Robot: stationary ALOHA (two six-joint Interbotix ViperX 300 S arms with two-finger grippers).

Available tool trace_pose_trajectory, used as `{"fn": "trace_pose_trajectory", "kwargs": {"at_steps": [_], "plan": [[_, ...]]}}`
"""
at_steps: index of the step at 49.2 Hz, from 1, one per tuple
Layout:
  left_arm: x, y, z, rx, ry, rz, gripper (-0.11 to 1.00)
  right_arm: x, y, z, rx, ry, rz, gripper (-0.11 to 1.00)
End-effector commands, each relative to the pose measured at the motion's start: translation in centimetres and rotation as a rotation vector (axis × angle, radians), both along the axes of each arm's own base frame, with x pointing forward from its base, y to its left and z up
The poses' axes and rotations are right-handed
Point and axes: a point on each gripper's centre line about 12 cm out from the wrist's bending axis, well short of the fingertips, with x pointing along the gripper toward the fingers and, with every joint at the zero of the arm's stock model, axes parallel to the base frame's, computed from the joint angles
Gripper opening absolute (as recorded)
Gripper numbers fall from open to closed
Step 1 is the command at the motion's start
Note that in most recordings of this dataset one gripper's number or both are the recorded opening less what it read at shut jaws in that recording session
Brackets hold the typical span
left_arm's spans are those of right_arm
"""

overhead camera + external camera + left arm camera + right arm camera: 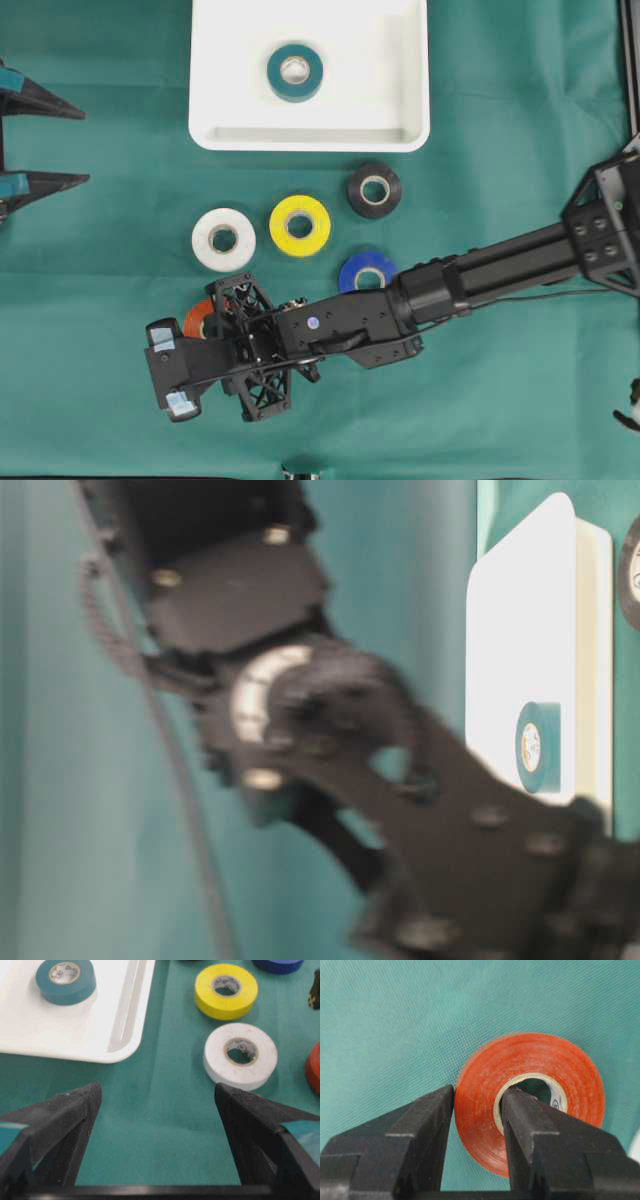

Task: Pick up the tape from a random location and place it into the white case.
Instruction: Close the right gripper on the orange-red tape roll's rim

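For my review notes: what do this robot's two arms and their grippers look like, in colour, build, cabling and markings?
Both arms are matte black. The right arm has a boxy tube forearm, an open lattice gripper frame, a thin black cable alongside and a small pale dot on the wrist housing. The right gripper has wedge-shaped, rough-textured black fingers. The left gripper has the same black wedge fingers, with teal tape patches near their bases.

Overhead view looks straight down; table-level view sits close, blurred; wrist views look past their fingers – three share the case point(309, 75).

Green-clothed table point(520, 120) carries the white case point(400, 110) and white point(223, 239), yellow point(300, 226), black point(374, 190), blue point(362, 271), orange tape rolls point(530, 1062)
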Motion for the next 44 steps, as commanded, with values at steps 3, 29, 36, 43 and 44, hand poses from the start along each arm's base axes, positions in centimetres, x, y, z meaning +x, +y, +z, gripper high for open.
{"fn": "trace_pose_trajectory", "kwargs": {"at_steps": [3,29,36,43,44], "plan": [[0.2,0.1,0.3,-0.001,-0.005,0.003,0.99,-0.1,-0.2,7.0,0.03,-0.106,-0.003,0.34],[0.2,0.1,0.3,-0.001,-0.005,0.003,0.99,-2.5,-1.1,16.1,0.024,-0.153,-0.006,0.34],[0.2,0.1,0.3,-0.001,-0.005,0.003,0.99,-2.6,-1.2,17.1,-0.001,-0.147,-0.003,0.34],[0.2,0.1,0.3,-0.002,-0.005,0.003,0.99,-2.6,-1.1,17.9,-0.014,-0.152,-0.001,0.34],[0.2,0.1,0.3,-0.001,-0.005,0.003,0.99,-2.6,-1.1,18.0,-0.014,-0.152,-0.001,0.34]]}}
